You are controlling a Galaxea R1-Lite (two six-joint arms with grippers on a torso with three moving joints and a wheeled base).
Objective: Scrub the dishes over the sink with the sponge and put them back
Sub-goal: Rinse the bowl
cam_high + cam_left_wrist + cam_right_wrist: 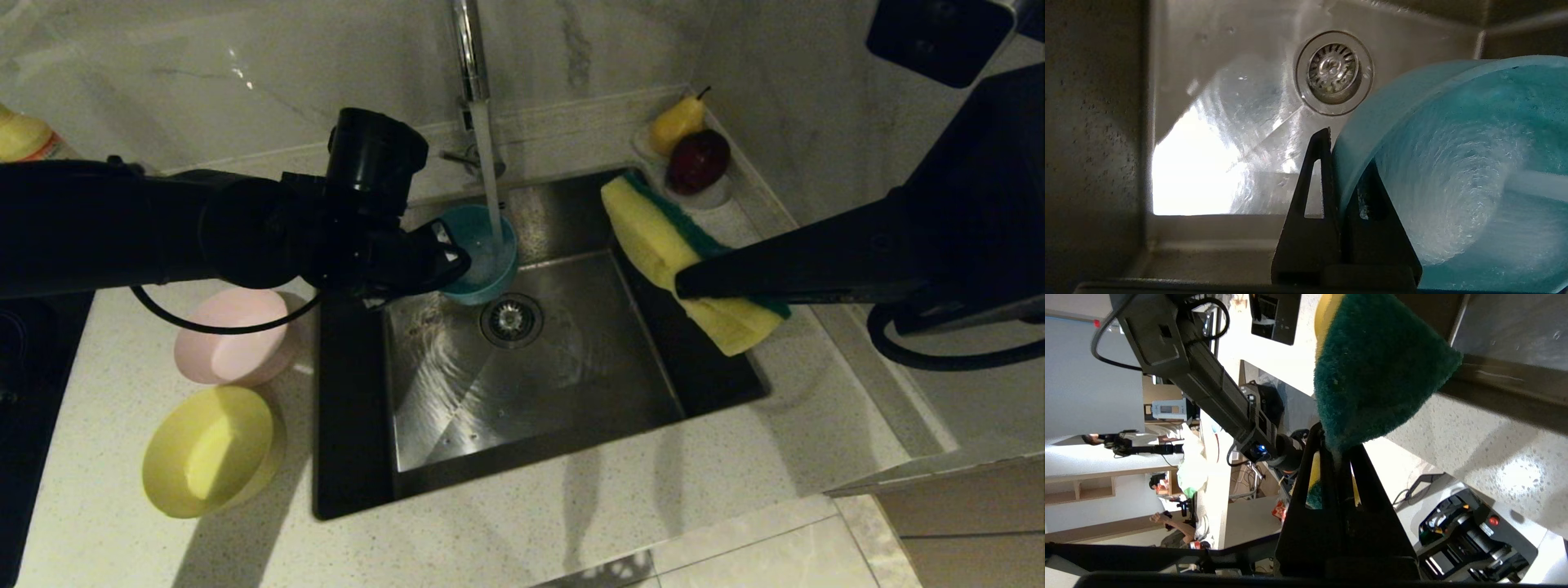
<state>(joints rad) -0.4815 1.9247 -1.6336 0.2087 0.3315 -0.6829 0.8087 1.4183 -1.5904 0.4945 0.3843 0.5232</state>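
Left tool [451,263] clamps blue bowl [482,253] rim under running water above sink [539,359]; right tool [690,286] pinches sponge [686,261] over sink's right edge.

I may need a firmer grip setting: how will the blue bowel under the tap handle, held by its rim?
The blue bowl, pinched by the left gripper, looks wet, so probably slippery. Water filling it likely adds weight, tilting it. It seems rigid plastic.

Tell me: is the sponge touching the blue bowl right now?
No. The sponge hangs over the sink's right edge, apart from the blue bowl under the tap.
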